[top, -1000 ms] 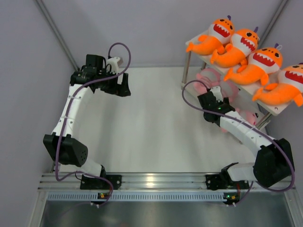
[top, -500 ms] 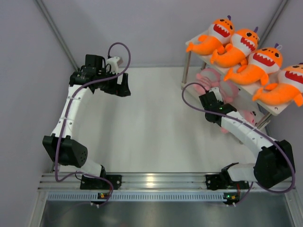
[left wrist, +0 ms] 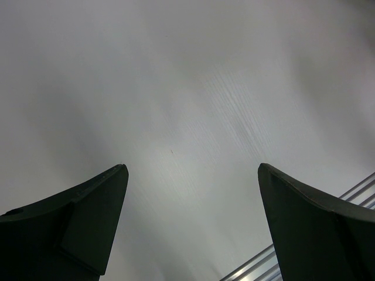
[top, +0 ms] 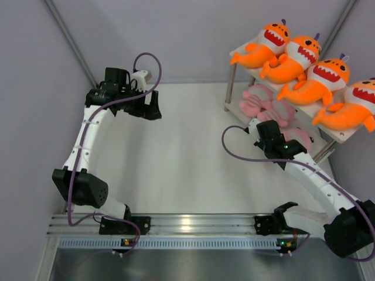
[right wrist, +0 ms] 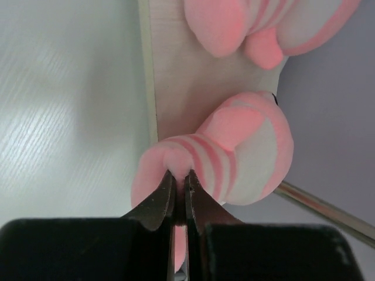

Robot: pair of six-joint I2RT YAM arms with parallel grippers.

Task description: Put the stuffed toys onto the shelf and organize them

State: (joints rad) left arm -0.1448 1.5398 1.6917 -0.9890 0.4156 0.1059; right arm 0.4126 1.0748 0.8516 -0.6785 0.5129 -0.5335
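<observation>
Right gripper [right wrist: 179, 177] clenched on pink striped plush [right wrist: 246, 152] at shelf [right wrist: 176, 88] edge; left gripper [left wrist: 190, 167] spread wide, empty.

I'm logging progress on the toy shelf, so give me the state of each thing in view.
left gripper, jaws wide open, empty.
right gripper, jaws shut on pink striped plush.
pink striped plush, pinched at the lower board's end.
orange shark plush, four in a row on the top board.
shelf, upright, toys on both tiers.
</observation>
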